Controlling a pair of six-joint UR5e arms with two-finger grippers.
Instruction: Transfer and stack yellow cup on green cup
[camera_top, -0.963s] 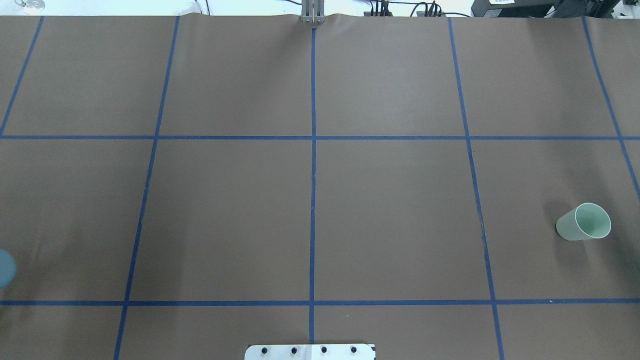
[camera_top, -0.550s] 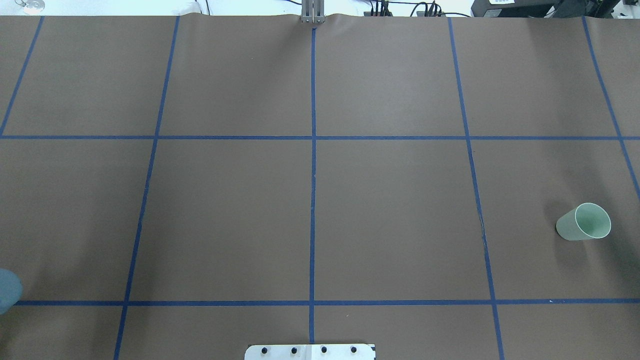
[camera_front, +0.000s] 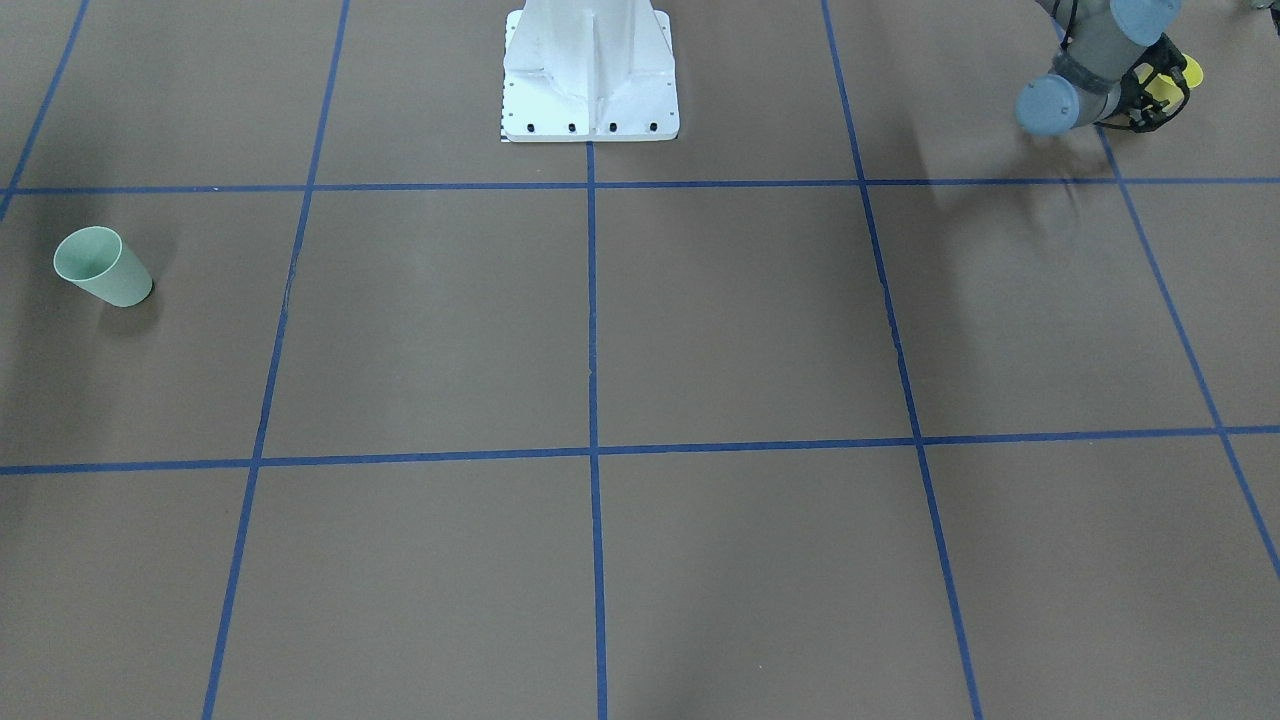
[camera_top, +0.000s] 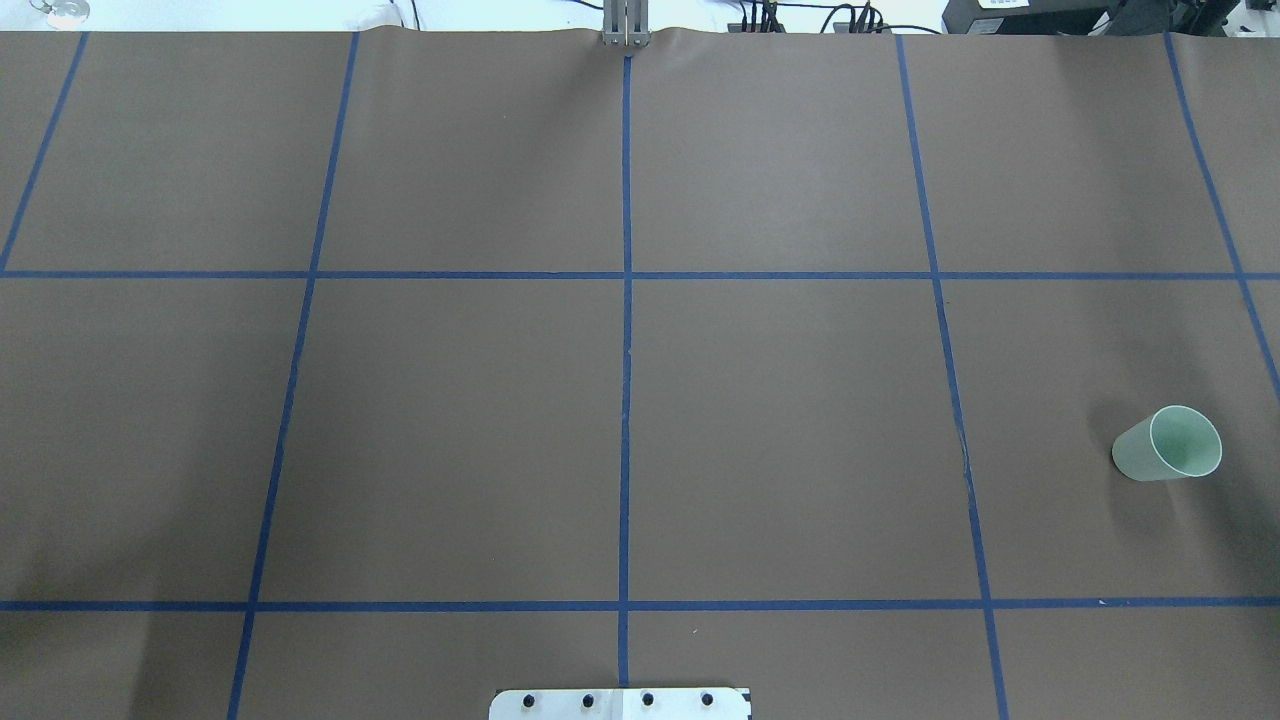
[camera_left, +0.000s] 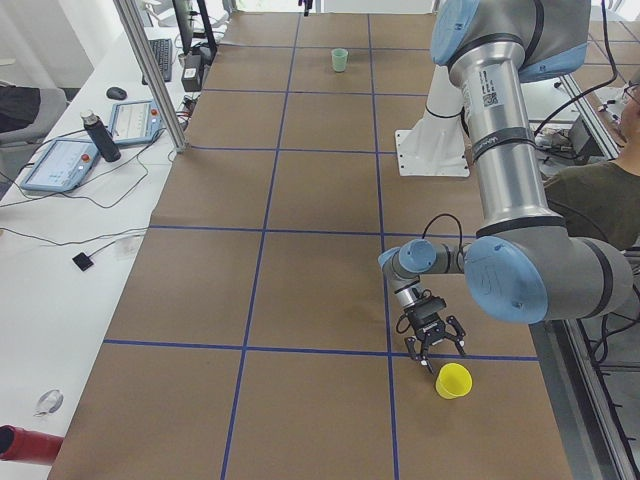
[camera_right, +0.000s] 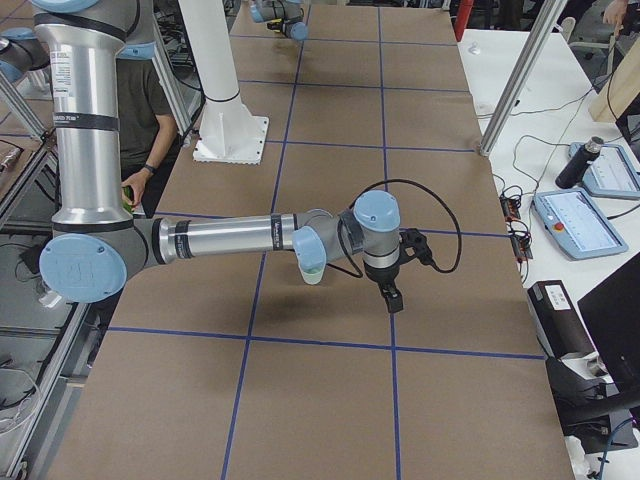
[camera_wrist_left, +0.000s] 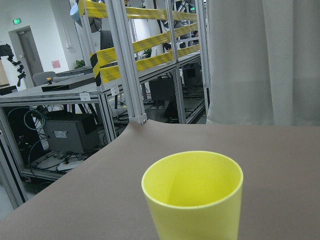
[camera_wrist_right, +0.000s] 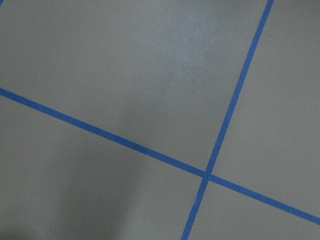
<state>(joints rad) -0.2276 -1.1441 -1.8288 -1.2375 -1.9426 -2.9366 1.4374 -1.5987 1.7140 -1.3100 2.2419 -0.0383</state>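
1. Front-facing view: a small pale mint-green tapered plastic tumbler, the green cup (camera_front: 102, 266), stood mouth up on the brown paper-covered table (camera_front: 700, 330), well out to the robot's right of the white metal pedestal (camera_front: 590, 70). Well out on the pedestal's other side, the black two-finger left gripper (camera_front: 1160, 90) was low over the table. A small bright yellow tapered plastic tumbler, the yellow cup (camera_front: 1190, 72), showed only in part behind it.
2. Overhead view: the green cup (camera_top: 1168, 443) stood alone, far to the right of the pedestal (camera_top: 620, 703), inside a square of blue tape lines (camera_top: 626, 400).
3. Left-side view: the left gripper (camera_left: 436, 350) had its fingers spread apart, gripping nothing. The yellow cup (camera_left: 453, 381) stood upright just beyond the fingertips. The green cup (camera_left: 340, 60) stood far beyond the pedestal (camera_left: 435, 130).
4. Right-side view: the right gripper (camera_right: 391, 296) pointed down over the table; whether its fingers were apart or together, I cannot tell. The green cup (camera_right: 312, 272) showed partly behind that arm's forearm.
5. Left wrist view: the yellow cup (camera_wrist_left: 192, 195) stood upright close ahead, its mouth open upward.
6. Right wrist view: only the table (camera_wrist_right: 125, 65) and crossing blue tape lines (camera_wrist_right: 207, 173) appeared.
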